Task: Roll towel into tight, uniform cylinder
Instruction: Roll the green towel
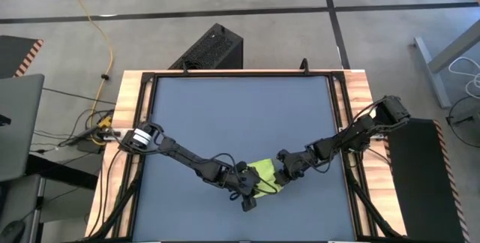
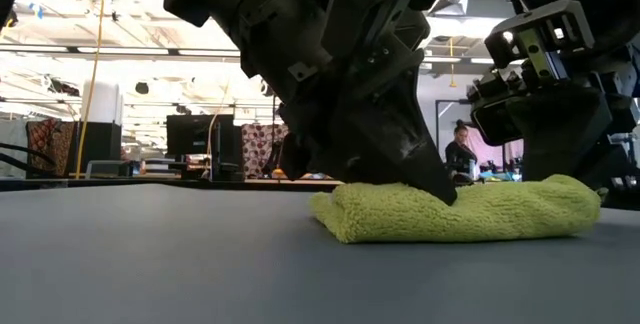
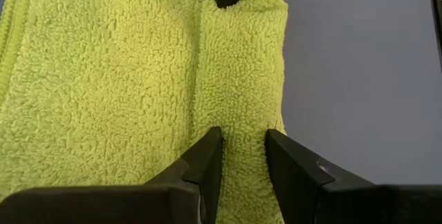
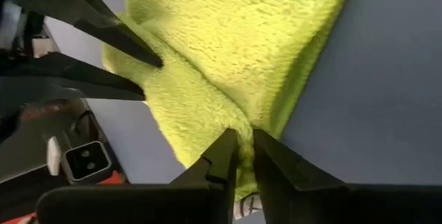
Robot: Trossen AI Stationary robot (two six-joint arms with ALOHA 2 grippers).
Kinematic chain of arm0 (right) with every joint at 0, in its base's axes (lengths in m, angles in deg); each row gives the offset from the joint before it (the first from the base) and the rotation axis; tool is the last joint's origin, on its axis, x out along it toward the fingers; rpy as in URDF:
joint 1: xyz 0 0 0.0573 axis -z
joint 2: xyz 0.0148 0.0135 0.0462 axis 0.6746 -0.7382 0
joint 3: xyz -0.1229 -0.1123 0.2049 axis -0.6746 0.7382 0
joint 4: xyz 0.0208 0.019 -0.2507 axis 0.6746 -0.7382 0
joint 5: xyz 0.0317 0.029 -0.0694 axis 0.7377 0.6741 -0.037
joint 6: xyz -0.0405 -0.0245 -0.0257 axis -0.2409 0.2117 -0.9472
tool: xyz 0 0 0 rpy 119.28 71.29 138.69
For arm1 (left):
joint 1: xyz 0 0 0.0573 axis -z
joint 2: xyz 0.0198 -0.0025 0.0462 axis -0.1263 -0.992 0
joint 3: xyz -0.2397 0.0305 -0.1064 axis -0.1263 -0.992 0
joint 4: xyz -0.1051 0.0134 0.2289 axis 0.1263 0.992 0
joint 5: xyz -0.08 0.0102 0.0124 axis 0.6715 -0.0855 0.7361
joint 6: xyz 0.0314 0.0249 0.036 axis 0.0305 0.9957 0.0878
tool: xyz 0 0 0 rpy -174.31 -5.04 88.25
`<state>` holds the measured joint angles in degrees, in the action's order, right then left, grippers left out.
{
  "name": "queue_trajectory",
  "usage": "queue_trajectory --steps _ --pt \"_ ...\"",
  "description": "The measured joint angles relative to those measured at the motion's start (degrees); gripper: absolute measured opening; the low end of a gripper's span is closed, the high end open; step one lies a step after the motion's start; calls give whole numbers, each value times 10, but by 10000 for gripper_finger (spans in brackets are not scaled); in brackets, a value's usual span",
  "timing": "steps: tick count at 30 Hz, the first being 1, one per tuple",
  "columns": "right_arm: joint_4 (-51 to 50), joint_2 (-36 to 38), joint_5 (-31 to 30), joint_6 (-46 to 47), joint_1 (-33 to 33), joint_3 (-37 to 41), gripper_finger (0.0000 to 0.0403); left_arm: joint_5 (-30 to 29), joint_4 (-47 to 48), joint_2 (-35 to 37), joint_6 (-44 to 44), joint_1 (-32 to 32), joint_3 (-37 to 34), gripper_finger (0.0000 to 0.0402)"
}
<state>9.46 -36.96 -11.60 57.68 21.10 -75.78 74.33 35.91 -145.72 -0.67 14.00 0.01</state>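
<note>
The lime towel (image 1: 264, 175) lies partly folded on the dark blue-grey mat (image 1: 240, 115), near the table's near edge. In the low view the towel (image 2: 470, 214) is a low, thick bundle resting flat on the mat. A raised fold (image 3: 238, 65) runs along one side of it. My left gripper (image 1: 253, 190) is shut on one end of that fold and my right gripper (image 1: 280, 177) on the other end. The two grippers face each other across the towel. My left gripper pinches the raised fold's near end (image 3: 242, 117) between its two fingers, which stand on either side of the ridge and slant down at it. The towel stays on the mat. My right gripper pinches the fold's opposite end (image 4: 238, 117) between its nearly closed fingers, several layers thick, slanting down from the table's right. That end (image 2: 575, 204) rests on the mat.
The mat fills the wooden table frame (image 1: 127, 123), with bare mat on the far side and to the left and right of the towel. A black box (image 1: 214, 48) stands beyond the far edge. A person (image 2: 460, 154) stands far off in the room.
</note>
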Motion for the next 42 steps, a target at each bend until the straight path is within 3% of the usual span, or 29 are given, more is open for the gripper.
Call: queue_trajectory --steps 13,21,26,32,42 --pt "0 11 50 -49 16 0 183 0 0 0 -4 1 0 102" --pt "-58 85 47 -87 8 -1 198 -1 0 0 -11 1 0 102" --pt "-138 149 -6 -125 -7 -1 197 -1 0 0 -19 1 0 102" --pt "-118 187 -70 -310 -60 -1 196 0 -2 0 -25 1 -1 102" --pt "20 104 -163 -819 -166 -2 196 8 -3 0 -29 -3 -1 103"
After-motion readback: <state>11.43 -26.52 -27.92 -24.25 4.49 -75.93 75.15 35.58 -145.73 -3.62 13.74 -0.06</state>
